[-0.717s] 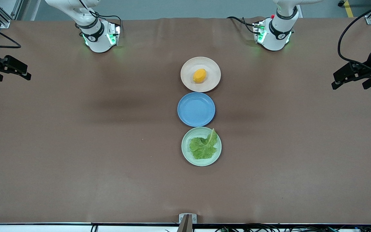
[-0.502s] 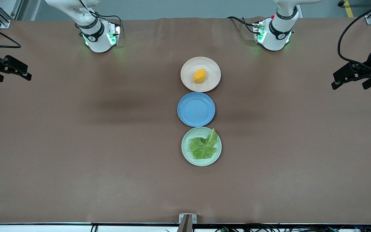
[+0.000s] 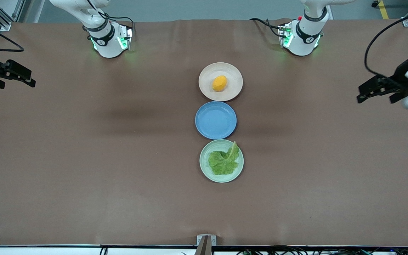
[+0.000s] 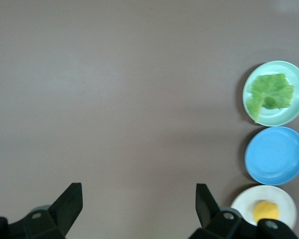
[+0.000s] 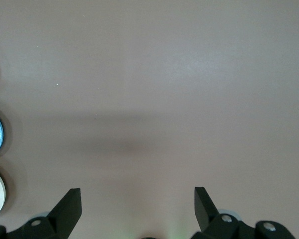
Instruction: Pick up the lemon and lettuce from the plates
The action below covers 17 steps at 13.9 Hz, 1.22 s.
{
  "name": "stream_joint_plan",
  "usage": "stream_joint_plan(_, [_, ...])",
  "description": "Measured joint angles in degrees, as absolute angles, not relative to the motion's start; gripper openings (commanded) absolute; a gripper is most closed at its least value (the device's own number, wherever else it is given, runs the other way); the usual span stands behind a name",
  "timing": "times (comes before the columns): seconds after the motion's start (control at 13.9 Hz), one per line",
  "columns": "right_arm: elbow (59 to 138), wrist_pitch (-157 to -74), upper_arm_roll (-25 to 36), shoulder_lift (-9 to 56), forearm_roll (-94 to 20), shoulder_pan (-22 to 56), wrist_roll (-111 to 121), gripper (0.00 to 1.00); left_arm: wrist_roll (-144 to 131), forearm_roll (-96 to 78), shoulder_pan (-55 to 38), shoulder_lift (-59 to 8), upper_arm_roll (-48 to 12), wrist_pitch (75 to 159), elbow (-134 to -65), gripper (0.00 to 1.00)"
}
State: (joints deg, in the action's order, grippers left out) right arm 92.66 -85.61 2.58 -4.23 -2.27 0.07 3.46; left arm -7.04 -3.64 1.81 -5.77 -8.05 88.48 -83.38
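Yellow lemon [image 3: 219,83], one lettuce [image 3: 224,162], three plates [image 3: 215,120]

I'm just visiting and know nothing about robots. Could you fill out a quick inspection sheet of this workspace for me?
Surface: brown table, covering slightly wrinkled.
Job's things: lemon on beige-pink plate; lettuce on mint green plate, nearest the front camera.
Clutter: blue plate between them, nothing on it.
Grippers: left gripper and right gripper open, holding nothing, over the table's two ends.
Cables: black cable looping to the left arm.
Surroundings: grey-blue floor, metal frame parts.
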Motion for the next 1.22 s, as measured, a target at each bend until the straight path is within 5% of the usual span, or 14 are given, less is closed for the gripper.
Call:
stream_joint_plan(0.29, [92.79, -85.88, 2.62, -4.34, -2.27, 0.06, 3.49, 1.0, -20.4, -7.14, -4.53, -12.08, -8.42, 91.55, -83.52, 1.0])
stream_joint_plan(1.22, [92.84, -86.65, 2.73, -4.45, -2.25, 0.04, 3.5, 1.0, -65.24, -7.15, -25.61, -36.27, -8.4, 125.97, -83.76, 1.0])
